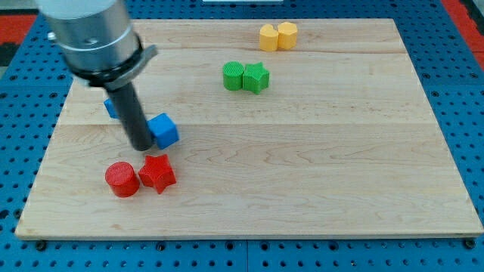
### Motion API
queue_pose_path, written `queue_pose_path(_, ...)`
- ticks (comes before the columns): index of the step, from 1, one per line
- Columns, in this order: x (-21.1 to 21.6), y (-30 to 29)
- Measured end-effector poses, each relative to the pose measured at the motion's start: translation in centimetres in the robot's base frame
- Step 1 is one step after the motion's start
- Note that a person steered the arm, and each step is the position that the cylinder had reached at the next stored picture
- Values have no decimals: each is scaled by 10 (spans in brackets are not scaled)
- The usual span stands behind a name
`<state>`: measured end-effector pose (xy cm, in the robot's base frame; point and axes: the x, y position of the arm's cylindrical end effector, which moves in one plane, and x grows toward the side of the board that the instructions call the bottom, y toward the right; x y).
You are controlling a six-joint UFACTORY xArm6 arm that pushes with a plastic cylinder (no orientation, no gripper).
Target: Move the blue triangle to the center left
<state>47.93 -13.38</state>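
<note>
— Pale wooden tabletop (302,174) over a blue pegboard (461,91); where does the rod stand?

— Left part, tip (141,146) down on the wood, touching the left face of a blue cube (164,130).

— And the blue triangle?

— Probably the blue piece (110,106) peeking out behind the rod at center left, mostly hidden; shape cannot be made out.

— Jaws?

— Not fitted; just a dark rod under a grey cylinder (94,38), so no apart or together to tell.

— Near the tip?

— Closer to the near edge, a red cylinder (121,180) and a red star (157,173), side by side, just beside each other, a little apart from the tip.

— Further off?

— Far middle: green cylinder (234,75) touching a green star (256,77). Far edge, right of centre: two yellow blocks (277,35) pressed together, shapes unclear. All well apart from the tip.
</note>
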Motion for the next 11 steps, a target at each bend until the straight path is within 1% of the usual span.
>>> queue_pose_path(1, -12, 27)
queue_pose_path(2, -15, 63)
queue_pose_path(3, -18, 80)
queue_pose_path(4, -24, 67)
queue_pose_path(5, -36, 97)
queue_pose_path(6, -59, 96)
queue_pose_path(7, -61, 43)
queue_pose_path(8, -61, 10)
queue_pose_path(9, -64, 10)
queue_pose_path(10, -64, -28)
queue_pose_path(11, -65, -9)
